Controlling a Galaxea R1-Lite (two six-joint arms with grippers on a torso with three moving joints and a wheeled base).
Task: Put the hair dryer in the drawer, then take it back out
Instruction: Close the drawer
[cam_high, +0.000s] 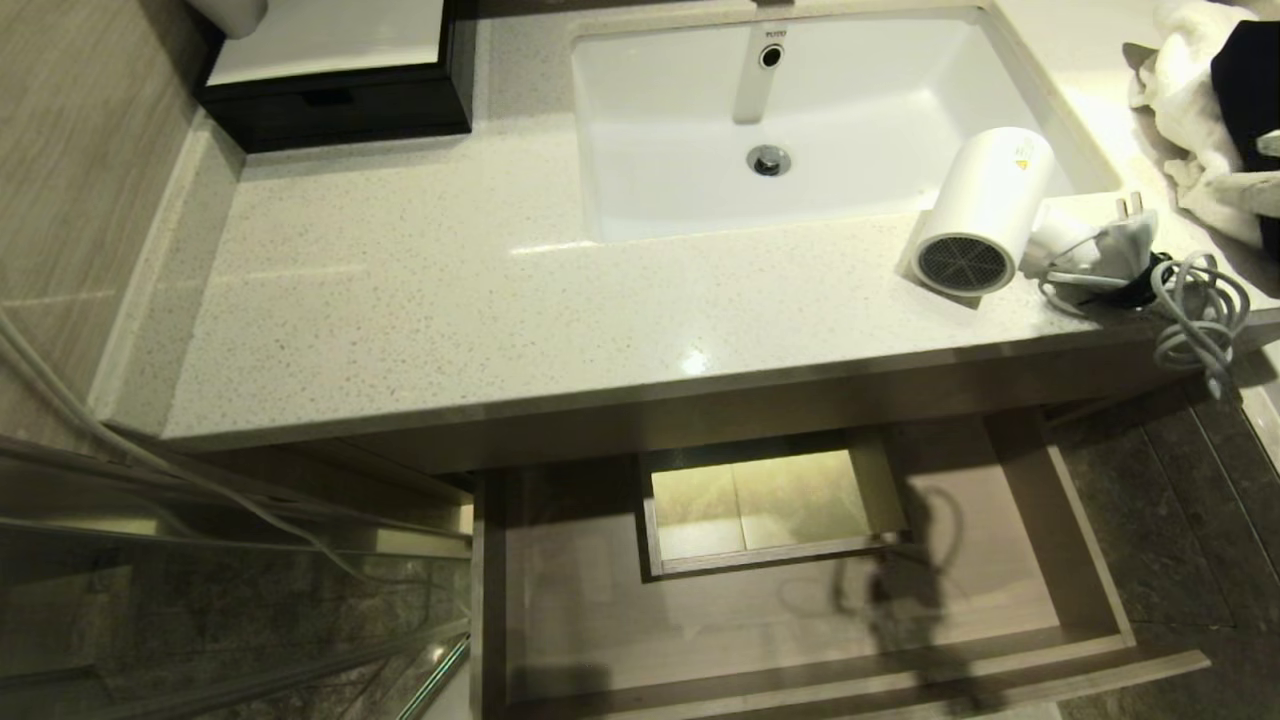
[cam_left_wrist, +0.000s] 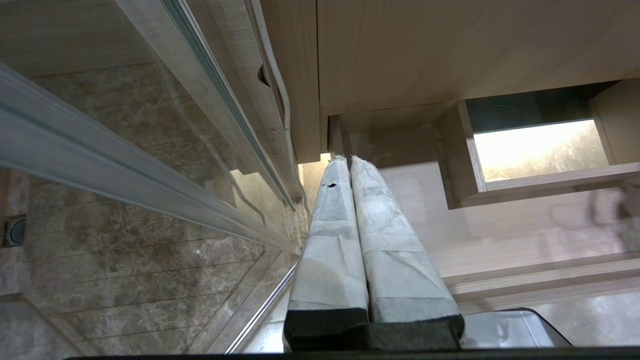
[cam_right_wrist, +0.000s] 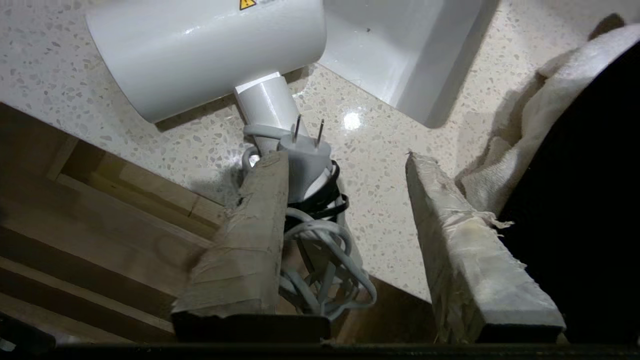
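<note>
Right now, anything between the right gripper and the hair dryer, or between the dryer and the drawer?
Nothing visible. The right gripper stands open over the hair dryer handle and cord bundle. The drawer is pulled open below the counter edge, its floor bare.

The hair dryer (cam_high: 982, 212) lies on the tabletop (cam_high: 450, 300), at the sink's (cam_high: 800, 120) front right corner, barrel end overlapping the sink rim. Its bundled cord (cam_high: 1190, 300) lies right of the sink, overhanging the tabletop's front edge. A towel (cam_high: 1190, 120) lies further right of the sink. The drawer (cam_high: 1090, 560) stands pulled out below the sink. A box (cam_high: 330, 75) sits left of the sink.
</note>
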